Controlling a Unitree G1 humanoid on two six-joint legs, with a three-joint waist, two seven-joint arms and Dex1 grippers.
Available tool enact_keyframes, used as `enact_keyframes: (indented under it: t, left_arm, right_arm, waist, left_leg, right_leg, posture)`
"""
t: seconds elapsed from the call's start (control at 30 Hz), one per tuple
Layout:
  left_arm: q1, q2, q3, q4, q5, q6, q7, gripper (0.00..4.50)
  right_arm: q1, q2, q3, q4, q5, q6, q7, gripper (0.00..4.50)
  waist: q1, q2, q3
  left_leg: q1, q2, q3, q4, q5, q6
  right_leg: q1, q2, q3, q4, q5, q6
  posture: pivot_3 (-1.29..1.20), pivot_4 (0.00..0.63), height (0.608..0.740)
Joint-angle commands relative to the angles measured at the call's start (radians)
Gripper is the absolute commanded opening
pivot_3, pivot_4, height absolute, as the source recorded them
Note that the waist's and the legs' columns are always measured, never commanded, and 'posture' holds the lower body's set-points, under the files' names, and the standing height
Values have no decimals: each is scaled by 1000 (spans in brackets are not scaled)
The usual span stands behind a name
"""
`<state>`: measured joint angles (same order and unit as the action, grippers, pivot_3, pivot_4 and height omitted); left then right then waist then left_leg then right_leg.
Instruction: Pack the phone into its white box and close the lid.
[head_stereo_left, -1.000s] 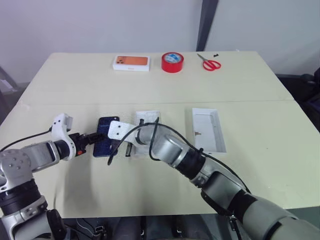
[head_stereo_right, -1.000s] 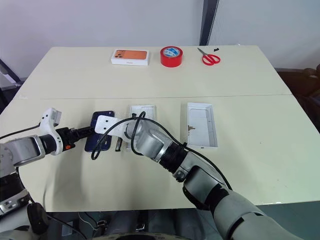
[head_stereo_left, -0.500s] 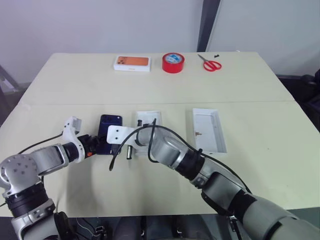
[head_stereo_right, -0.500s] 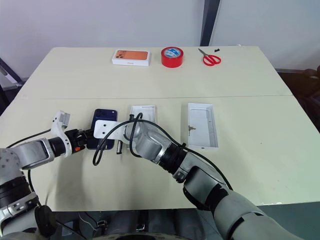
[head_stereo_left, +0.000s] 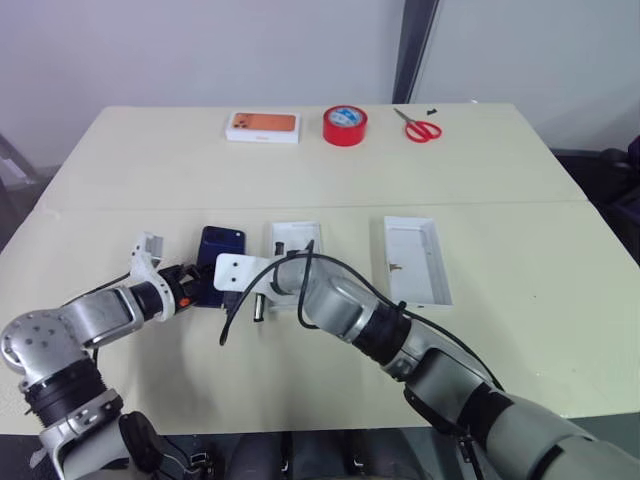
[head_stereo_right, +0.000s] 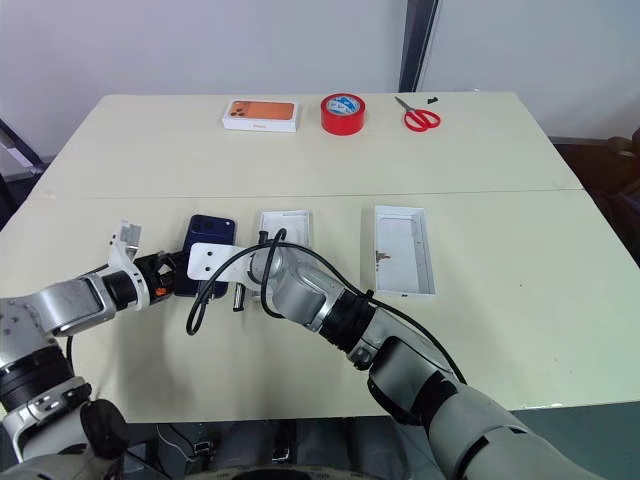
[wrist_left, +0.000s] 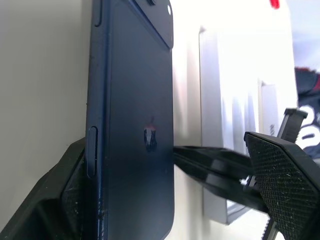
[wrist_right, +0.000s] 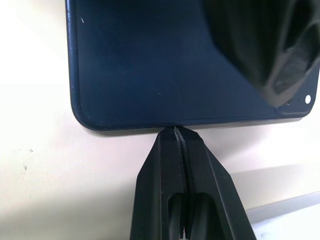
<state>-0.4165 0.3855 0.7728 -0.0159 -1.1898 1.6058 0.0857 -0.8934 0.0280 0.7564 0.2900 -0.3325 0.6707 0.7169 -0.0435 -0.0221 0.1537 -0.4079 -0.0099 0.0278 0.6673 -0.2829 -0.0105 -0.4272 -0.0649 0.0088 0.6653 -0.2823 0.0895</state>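
Beige bench (head_stereo_left: 500, 190) carries the phone (head_stereo_left: 219, 262) lying flat, left of the white box (head_stereo_left: 296, 243). My left jaws (head_stereo_left: 193, 285) straddle the phone's near-left edge, spread wide; my right jaws (wrist_right: 178, 131) are closed, tips touching its edge.

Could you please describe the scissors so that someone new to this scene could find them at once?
Start at the far edge of the beige table, where three things lie in a row. The scissors are the rightmost, beyond the red tape roll and the orange-pictured box. Red handles and thin metal blades set them apart.
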Motion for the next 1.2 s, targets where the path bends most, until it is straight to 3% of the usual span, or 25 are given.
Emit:
enact_keyframes:
  t: [0.03,0.1,0.5,0.6,0.7,0.97,1.2]
  left_arm:
    - [-11,-20,44,9,-26,9,40,3185]
    - [-13,-25,61,9,-41,9,54,2242]
    - [3,-58,103,25,-188,-28,170,2242]
    - [24,-56,82,24,-252,-60,210,1374]
    - [50,-51,48,19,-346,-119,260,22]
    - [132,5,-100,-38,-658,-375,402,22]
    - [130,5,-320,-202,-763,-570,452,22]
  right_arm:
    - [1,2,-12,-47,-2,2,11,0]
    - [1,-8,-14,-68,-6,7,13,0]
    - [-7,-74,-74,-245,7,105,43,0]
    - [-3,-99,-93,-295,13,136,51,0]
    - [5,-125,-105,-337,17,162,58,0]
    - [45,-213,-165,-464,50,227,70,0]
    - [101,-384,-387,-615,216,166,166,0]
  waist:
    - [0,0,0]
    - [0,-1,0]
    - [1,-1,1]
    - [0,-1,1]
    - [1,-1,1]
    - [2,-1,1]
    - [19,-1,1]
  left_leg:
    - [0,0,0,0,0,0]
    - [0,0,0,0,0,0]
    - [-1,0,0,0,0,0]
    - [-1,0,0,0,0,0]
    - [-1,0,0,0,0,0]
    - [-1,0,0,0,0,0]
    - [-2,0,0,0,0,1]
  right_leg:
    - [0,0,0,0,0,0]
    - [0,0,0,0,0,0]
    - [-1,0,0,0,0,0]
    - [-1,0,0,0,0,0]
    - [-1,0,0,0,0,0]
    - [-1,0,0,0,0,0]
    - [0,-1,0,-4,0,0]
  posture:
    - [0,150,725]
    - [0,150,725]
    - [0,150,725]
    - [0,150,725]
    - [0,150,725]
    - [0,150,725]
    - [0,150,725]
